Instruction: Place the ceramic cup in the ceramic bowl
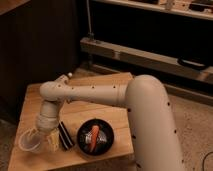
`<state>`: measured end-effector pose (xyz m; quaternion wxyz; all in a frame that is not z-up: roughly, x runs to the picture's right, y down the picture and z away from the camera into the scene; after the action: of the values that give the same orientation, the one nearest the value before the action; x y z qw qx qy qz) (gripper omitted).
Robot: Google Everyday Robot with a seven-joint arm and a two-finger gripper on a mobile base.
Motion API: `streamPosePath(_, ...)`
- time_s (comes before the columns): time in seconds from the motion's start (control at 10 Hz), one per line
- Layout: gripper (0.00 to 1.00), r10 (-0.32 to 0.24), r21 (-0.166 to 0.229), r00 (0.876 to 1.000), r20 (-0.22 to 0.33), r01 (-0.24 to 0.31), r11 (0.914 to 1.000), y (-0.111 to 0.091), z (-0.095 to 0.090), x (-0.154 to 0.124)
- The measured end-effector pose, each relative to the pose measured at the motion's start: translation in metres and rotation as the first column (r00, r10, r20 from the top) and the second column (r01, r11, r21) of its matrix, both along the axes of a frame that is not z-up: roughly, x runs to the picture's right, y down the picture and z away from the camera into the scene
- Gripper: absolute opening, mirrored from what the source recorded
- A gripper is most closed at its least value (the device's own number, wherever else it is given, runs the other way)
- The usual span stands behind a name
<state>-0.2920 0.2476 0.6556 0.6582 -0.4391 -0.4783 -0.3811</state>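
Observation:
The ceramic cup (27,144), small and whitish, stands near the front left corner of the wooden table (107,82). My gripper (40,140) hangs right over the cup's right side, open, with its yellowish fingers (51,142) spread at the rim. Whether a finger touches the cup I cannot tell. The ceramic bowl (111,136), a shallow black dish, sits to the right of the gripper near the front edge. An orange object (94,138) lies inside it. My white arm reaches in from the right, across the table.
A black block with white stripes (65,135) lies between the gripper and the bowl. A small white cap (69,75) peeks out behind the arm's elbow. The table's front and left edges run close to the cup. A dark cabinet and metal rails stand behind.

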Motion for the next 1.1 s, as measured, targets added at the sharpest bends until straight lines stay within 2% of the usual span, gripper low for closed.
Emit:
streamPosePath(0.2, 0.78, -0.011, 0.003, 1.000, -0.005, 0.011, 0.9999, 0.004, 0.004, -0.003)
streamPosePath(0.5, 0.52, -0.017, 0.000, 1.000, -0.014, 0.017, 0.9999, 0.006, 0.009, -0.005)
streamPosePath(0.7, 0.29, -0.020, -0.001, 1.000, -0.019, 0.020, 0.9998, 0.005, 0.012, -0.004)
streamPosePath(0.8, 0.22, -0.022, -0.001, 1.000, -0.020, 0.022, 0.9998, 0.006, 0.012, -0.004)
streamPosePath(0.9, 0.17, -0.022, 0.001, 1.000, -0.021, 0.022, 0.9998, 0.005, 0.012, -0.003)
streamPosePath(1.1, 0.17, -0.021, 0.002, 0.999, -0.027, 0.021, 0.9998, 0.002, 0.012, -0.001)
